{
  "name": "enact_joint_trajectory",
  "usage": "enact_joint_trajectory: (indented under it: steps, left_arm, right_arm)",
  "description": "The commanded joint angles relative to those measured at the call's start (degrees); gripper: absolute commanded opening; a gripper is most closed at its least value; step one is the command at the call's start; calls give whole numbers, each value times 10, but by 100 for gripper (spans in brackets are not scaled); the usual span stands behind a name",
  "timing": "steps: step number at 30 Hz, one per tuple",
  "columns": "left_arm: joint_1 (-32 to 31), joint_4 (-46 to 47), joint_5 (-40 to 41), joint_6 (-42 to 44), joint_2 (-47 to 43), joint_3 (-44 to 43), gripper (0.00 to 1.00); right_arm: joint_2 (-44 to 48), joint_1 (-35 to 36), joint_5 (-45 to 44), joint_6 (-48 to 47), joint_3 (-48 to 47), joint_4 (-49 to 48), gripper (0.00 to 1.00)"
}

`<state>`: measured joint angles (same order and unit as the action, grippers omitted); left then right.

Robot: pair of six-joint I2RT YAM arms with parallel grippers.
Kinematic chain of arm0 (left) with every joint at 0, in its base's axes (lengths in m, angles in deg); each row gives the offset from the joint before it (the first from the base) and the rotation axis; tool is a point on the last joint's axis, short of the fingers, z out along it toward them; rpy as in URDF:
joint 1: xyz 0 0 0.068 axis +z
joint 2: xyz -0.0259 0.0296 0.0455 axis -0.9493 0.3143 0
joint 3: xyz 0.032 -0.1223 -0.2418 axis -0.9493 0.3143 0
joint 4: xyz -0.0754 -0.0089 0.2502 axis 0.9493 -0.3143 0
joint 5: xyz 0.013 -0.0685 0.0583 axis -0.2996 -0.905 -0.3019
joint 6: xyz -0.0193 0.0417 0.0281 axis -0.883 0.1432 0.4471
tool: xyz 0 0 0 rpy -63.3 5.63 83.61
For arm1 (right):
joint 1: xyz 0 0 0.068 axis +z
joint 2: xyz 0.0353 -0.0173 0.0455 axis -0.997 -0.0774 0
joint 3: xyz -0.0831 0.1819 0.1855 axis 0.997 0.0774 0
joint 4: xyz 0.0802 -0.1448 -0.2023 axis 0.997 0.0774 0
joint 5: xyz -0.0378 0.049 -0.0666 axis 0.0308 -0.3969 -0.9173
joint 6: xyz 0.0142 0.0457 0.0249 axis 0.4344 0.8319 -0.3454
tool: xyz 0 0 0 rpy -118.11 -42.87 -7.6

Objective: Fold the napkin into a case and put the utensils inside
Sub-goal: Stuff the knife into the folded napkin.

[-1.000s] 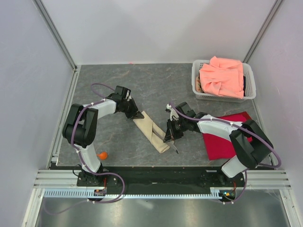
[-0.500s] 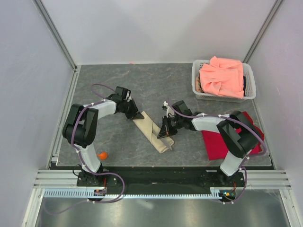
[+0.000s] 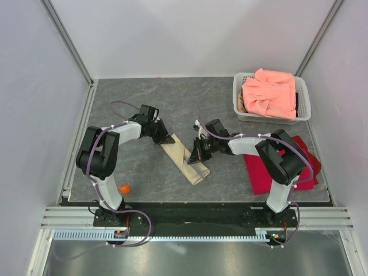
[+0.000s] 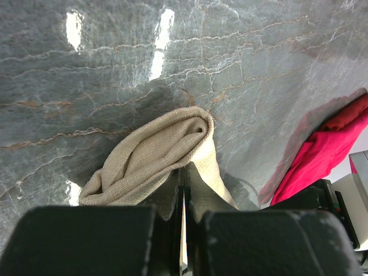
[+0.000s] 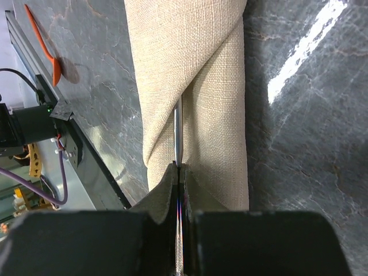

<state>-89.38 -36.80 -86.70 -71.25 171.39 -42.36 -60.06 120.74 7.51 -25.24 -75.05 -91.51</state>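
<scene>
The beige napkin case lies as a long narrow pouch mid-table, running from upper left to lower right. My left gripper is shut on its far end. My right gripper is shut on a thin silvery utensil, whose tip goes under the slanted pocket edge of the case. The orange spoon lies on the table near the left arm's base; it also shows in the right wrist view.
A white basket with a salmon-pink cloth stands at the back right. A bright red cloth lies under the right arm. The black front rail runs along the near edge.
My right gripper has moved left and up from the case's near end onto the case, carrying the thin utensil into the pocket. The left gripper has stayed put.
</scene>
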Motion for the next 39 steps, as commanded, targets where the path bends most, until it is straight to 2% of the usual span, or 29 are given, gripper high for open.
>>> enact_joint_trajectory:
  steps: [1, 2, 4, 5, 8, 11, 19, 23, 27, 30, 39]
  left_arm:
    - [-7, -1, -11, 20, -7, -2, 2]
    - [-7, 0, -12, 20, -11, -1, 4]
    - [-7, -1, -10, 20, -28, -2, 7]
    - [-6, -6, -7, 20, -35, -5, 15]
    - [-5, -33, 15, 32, -55, -27, 29]
    - [1, -60, 41, 50, -57, -48, 34]
    - [19, -82, 72, 82, -39, -57, 39]
    - [19, -90, 101, 100, -35, -67, 41]
    - [19, -100, 115, 124, -35, -83, 41]
    - [19, -105, 119, 132, -30, -88, 41]
    - [19, -108, 104, 146, -1, -88, 42]
  right_arm:
    - [-2, -2, -13, -27, -36, -35, 2]
    - [-1, -2, -19, -31, -36, -25, 4]
    - [6, -2, -30, -40, -39, -11, 19]
    - [9, -2, -33, -44, -40, 5, 26]
    - [28, -2, -47, -58, -41, 41, 41]
    - [46, -2, -60, -79, -35, 69, 47]
    - [77, 4, -86, -111, -1, 98, 47]
    - [93, 27, -134, -146, -4, 116, 47]
    - [96, 86, -281, -174, -56, 174, 45]
    - [73, 121, -342, -184, -104, 217, 42]
    - [14, 147, -394, -201, -172, 247, 38]
